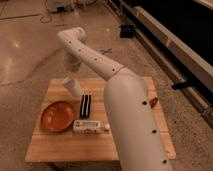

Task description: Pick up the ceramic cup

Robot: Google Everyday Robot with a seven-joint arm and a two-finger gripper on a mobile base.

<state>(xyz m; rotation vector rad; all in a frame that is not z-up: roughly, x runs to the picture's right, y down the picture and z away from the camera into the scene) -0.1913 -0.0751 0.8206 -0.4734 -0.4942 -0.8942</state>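
The ceramic cup (72,85) is small, white and tilted. It hangs just under my gripper (73,74) over the back left part of the wooden table (60,147). The gripper points down from the bent white arm (95,60) and is shut on the cup's upper end. The cup looks lifted off the tabletop. The arm's thick lower link hides the table's middle right.
An orange plate (57,116) lies at the table's left. A black striped object (86,105) sits beside it, and a white bottle (90,126) lies in front. A small red item (153,102) is at the right edge. A dark wall runs along the right.
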